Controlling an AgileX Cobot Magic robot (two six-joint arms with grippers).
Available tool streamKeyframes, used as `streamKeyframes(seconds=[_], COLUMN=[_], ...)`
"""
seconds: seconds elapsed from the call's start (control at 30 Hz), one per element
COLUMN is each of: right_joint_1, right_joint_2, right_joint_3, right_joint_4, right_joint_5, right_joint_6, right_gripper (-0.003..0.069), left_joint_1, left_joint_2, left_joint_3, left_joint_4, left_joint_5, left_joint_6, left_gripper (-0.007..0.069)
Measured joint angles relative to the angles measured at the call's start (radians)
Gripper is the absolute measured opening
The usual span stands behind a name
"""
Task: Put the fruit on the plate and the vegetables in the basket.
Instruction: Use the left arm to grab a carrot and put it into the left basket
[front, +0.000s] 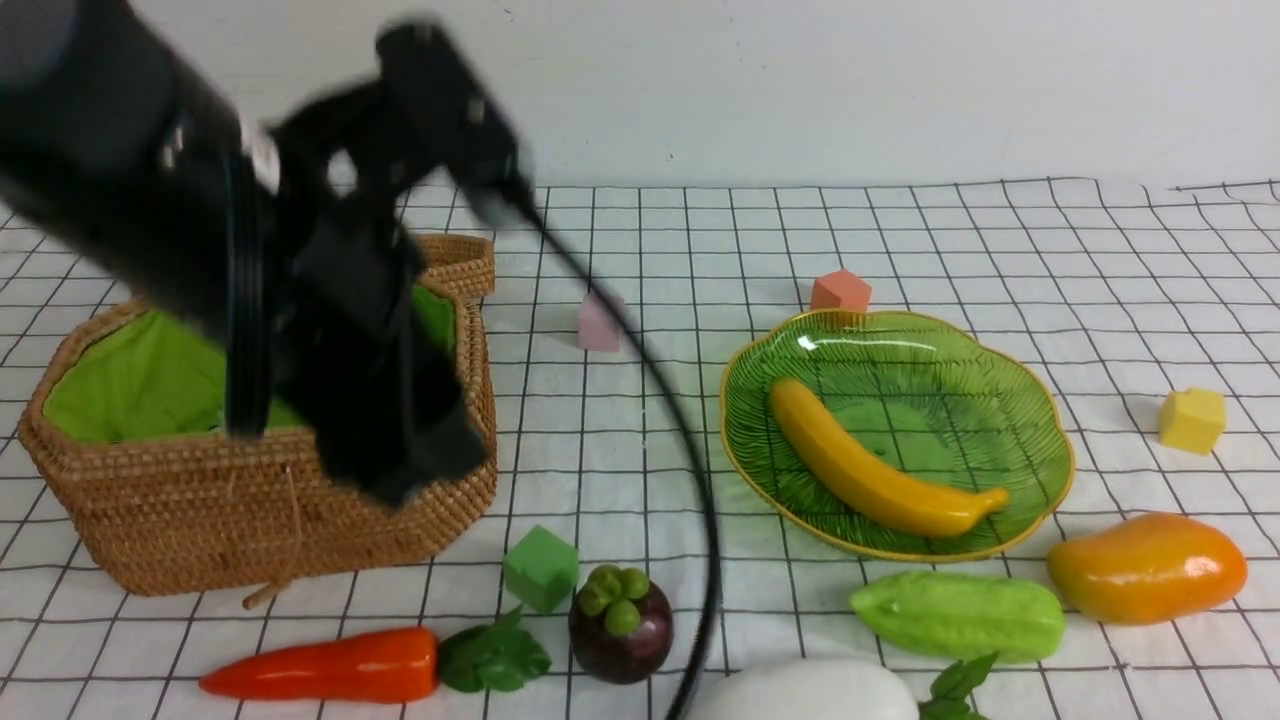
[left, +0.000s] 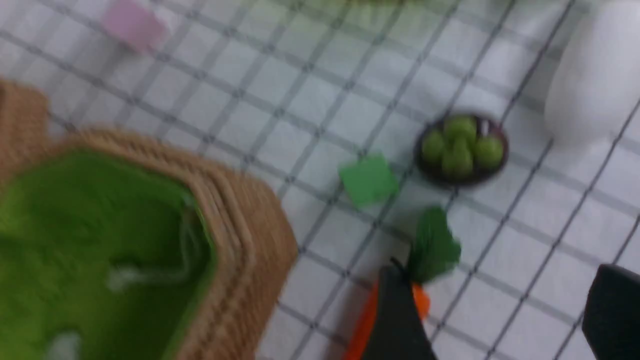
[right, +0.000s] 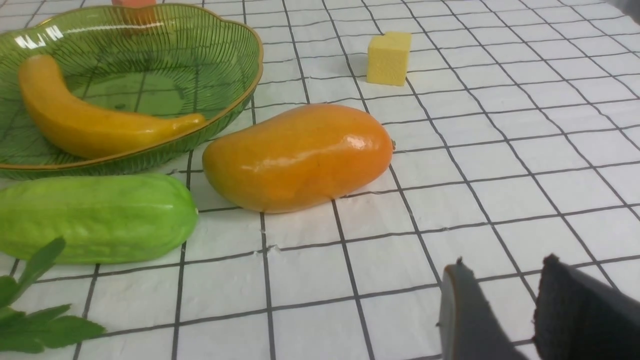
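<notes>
Two tools inspected. Found left tool (left: 502, 280) spread, above and beside basket (front: 150, 515); right tool (right: 504, 280) spread narrowly. Noted green lining (front: 150, 380) within basket, partly behind left arm (front: 330, 270). Located carrot (front: 330, 668) on worktop (front: 640, 500), nearer the robot than left tool, partly covered by one finger in the left wrist view. Recorded mangosteen (front: 620, 630) on worktop, right of left tool, with green cube (front: 541, 568) between it and basket. Logged plate (front: 900, 330) well to the right of left tool, bearing banana (front: 870, 465). Located gourd (front: 960, 615) and mango (front: 1150, 568) on worktop, also well right of left tool, on plate's near side. Marked radish (front: 810, 695) right of left tool, cut by frame edge.
</notes>
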Motion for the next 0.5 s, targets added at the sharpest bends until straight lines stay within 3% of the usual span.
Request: streamKeyframes(seconds=[0.13, 0.2, 0.3, 0.5], right_joint_1=[0.000, 0.000, 0.000, 0.000], right_joint_2=[0.000, 0.000, 0.000, 0.000], right_joint_3=[0.000, 0.000, 0.000, 0.000], right_joint_4=[0.000, 0.000, 0.000, 0.000], right_joint_5=[0.000, 0.000, 0.000, 0.000], right_joint_6=[0.000, 0.000, 0.000, 0.000], right_gripper=[0.0238, 0.0238, 0.0238, 0.0238], left_joint_1=[0.032, 0.063, 0.074, 0.075], left_joint_2=[0.015, 0.043, 0.081, 0.209], left_joint_3=[0.229, 0.371, 0.444, 0.464], left_joint_4=[0.098, 0.125, 0.126, 0.111], left_joint_5=[-0.108, -0.322, -0.468, -0.572], left_joint_6=[-0.008, -0.013, -0.017, -0.018], left_gripper=[0.0470, 0.0470, 0.0470, 0.0470])
